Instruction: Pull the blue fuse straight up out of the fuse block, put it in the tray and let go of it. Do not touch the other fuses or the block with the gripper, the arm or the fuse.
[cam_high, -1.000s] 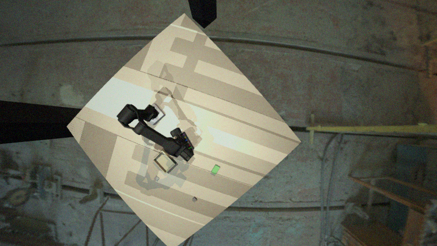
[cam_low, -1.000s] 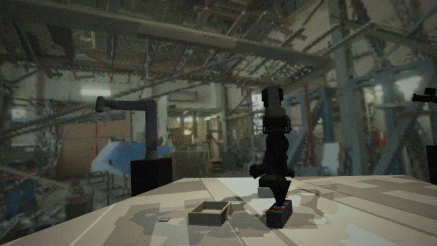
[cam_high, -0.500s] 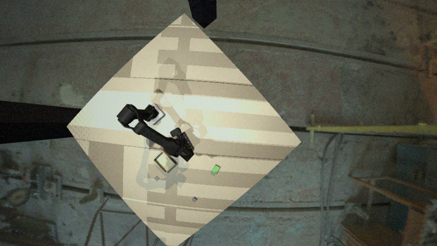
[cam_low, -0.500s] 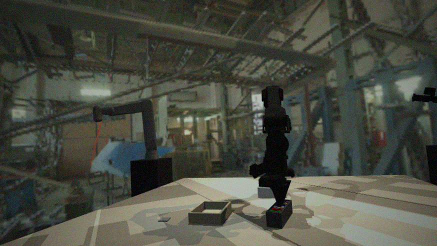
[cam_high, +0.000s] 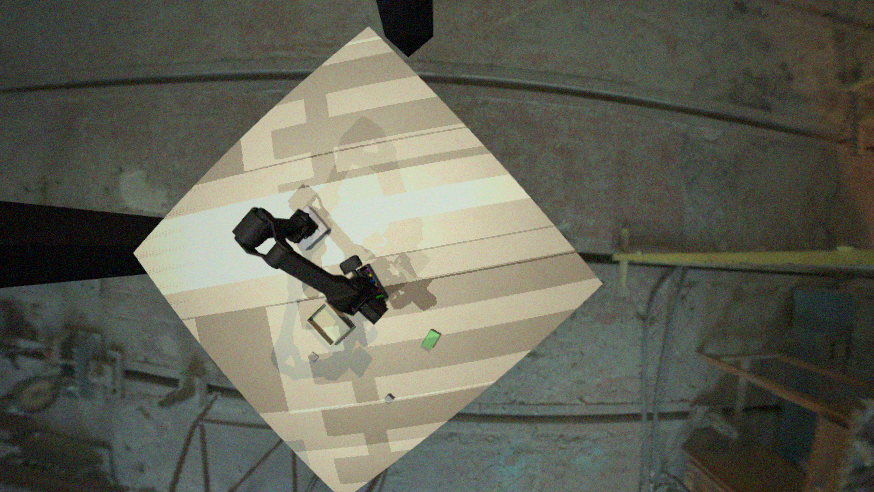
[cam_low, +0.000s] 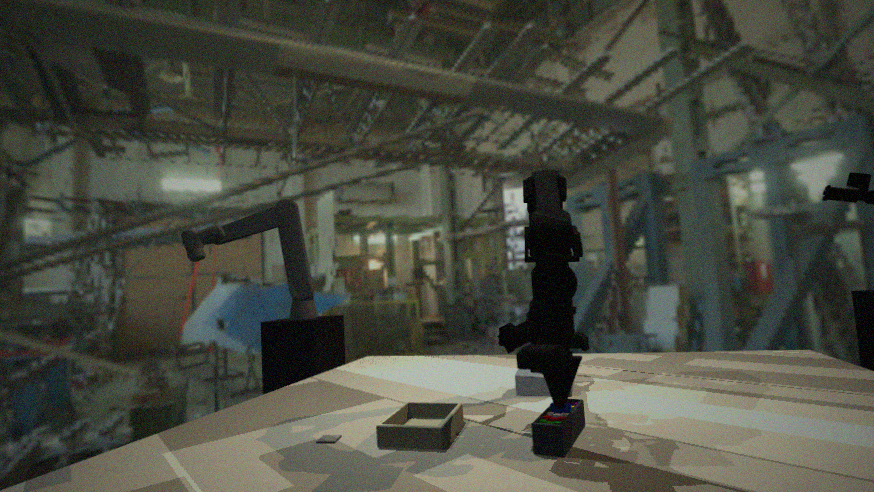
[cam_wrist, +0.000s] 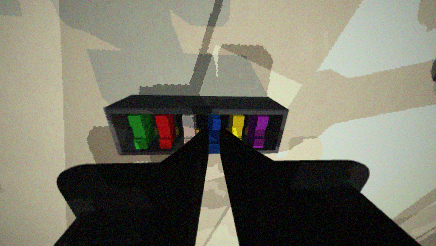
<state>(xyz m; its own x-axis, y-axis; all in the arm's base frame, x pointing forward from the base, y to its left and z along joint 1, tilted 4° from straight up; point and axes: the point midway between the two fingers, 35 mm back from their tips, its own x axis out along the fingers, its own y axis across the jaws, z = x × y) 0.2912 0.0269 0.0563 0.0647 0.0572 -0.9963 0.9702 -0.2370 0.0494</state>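
Observation:
The fuse block (cam_high: 379, 283) (cam_low: 546, 440) (cam_wrist: 165, 104) is a dark open-topped box. Its fuses stand in a row in the wrist view: green (cam_wrist: 141, 132), red (cam_wrist: 165, 131), pale (cam_wrist: 188, 121), blue (cam_wrist: 214, 121), yellow (cam_wrist: 238, 125) and purple (cam_wrist: 260, 131). My gripper (cam_wrist: 213, 133) (cam_low: 560, 402) points down at the block and is shut on the blue fuse, with a fingertip on each side. The blue fuse is still in the row. The fingertips partly cover the pale and yellow fuses; I cannot tell whether they touch. The tray (cam_high: 329, 323) (cam_low: 411, 438) is empty.
A green block (cam_high: 431, 339), a small grey cube (cam_high: 389, 398) and a flat grey piece (cam_high: 313, 356) (cam_low: 329, 438) lie on the table. A grey box (cam_low: 530, 383) stands by my arm's base. Another arm (cam_low: 294, 262) stands on a black pedestal beyond the table.

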